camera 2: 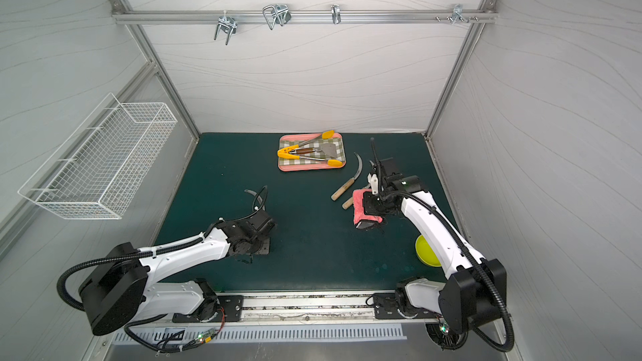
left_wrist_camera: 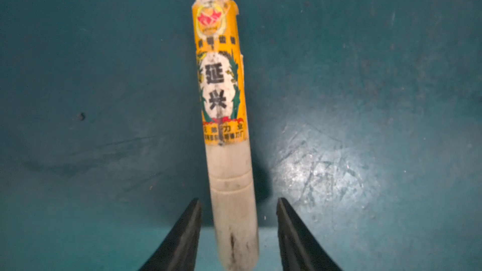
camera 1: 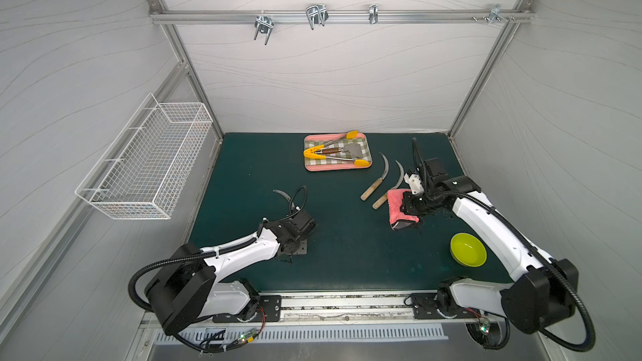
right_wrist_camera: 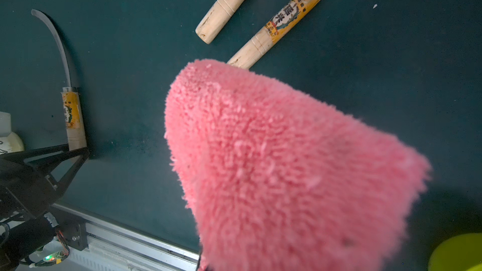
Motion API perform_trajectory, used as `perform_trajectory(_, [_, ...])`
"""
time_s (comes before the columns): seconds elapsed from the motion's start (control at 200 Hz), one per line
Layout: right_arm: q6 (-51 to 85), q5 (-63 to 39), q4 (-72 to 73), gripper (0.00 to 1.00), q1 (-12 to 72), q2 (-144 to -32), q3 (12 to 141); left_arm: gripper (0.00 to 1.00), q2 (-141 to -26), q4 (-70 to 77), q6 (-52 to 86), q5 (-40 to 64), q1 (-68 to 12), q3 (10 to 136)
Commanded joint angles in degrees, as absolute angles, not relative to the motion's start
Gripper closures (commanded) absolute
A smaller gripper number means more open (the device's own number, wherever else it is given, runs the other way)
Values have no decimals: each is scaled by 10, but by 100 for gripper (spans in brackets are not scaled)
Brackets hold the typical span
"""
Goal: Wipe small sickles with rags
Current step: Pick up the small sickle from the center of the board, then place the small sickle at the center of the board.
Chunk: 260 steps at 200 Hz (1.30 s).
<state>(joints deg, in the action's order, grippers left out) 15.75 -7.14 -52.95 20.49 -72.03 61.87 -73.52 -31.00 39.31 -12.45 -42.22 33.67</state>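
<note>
With the pink rag (right_wrist_camera: 273,165) pinched in our right gripper (camera 1: 407,203), we judge pickup under way: our left gripper (left_wrist_camera: 238,205), fingers (left_wrist_camera: 182,235) parted, straddles the labelled sickle (left_wrist_camera: 221,87) handle without contact, and must next close squarely.

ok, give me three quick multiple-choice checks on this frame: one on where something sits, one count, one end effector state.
1. The yellow-tipped metal tongs lie:
A) on the bare dark green mat
B) between the left end effector's fingers
C) on the pink-rimmed checked tray

2. Short wooden-handled sickles with curved grey blades on the mat:
A) two
B) three
C) four

3. The left end effector is:
A) open, fingers astride a sickle handle
B) shut on a blade
C) shut, clear of every sickle

Answers:
1 C: the tongs rest on the tray's checked base.
2 B: two lie side by side near the tray, and one lies at the left end effector.
3 A: the left wrist view shows a gap on each side of the handle.
</note>
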Motion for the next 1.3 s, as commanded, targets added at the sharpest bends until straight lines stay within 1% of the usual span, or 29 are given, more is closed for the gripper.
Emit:
perform_trajectory(0.0, [166,-66,-528,92,210,-728,632,56,-744,-291,392,-117,-417,335])
perform_trajectory(0.085, [166,-63,-526,91,209,-732,633,67,-746,-286,392,-117,-417,327])
perform_trajectory(0.155, [166,-60,-526,91,209,-735,634,80,-744,-284,393,-117,-417,323])
perform_trajectory(0.325, [170,-61,-521,91,209,-739,631,100,-734,-274,391,-114,-417,318])
perform_trajectory(0.545, [176,-62,-507,91,206,-740,630,100,-690,-275,359,-101,-424,340])
perform_trajectory(0.65, [174,-80,-504,91,188,-739,634,100,-671,-293,320,-107,-448,375])
perform_trajectory(0.73, [166,-100,-504,91,163,-732,635,100,-677,-311,277,-108,-484,410])
perform_trajectory(0.925, [138,-123,-526,91,100,-715,647,100,-748,-340,167,-101,-605,488])
perform_trajectory(1.046, [125,-129,-540,91,74,-706,658,100,-799,-340,115,-62,-655,519])
perform_trajectory(1.141, [119,-131,-548,91,63,-699,663,100,-844,-345,86,-57,-682,545])
perform_trajectory(1.296, [115,-130,-554,91,58,-693,656,100,-904,-328,53,-39,-688,574])
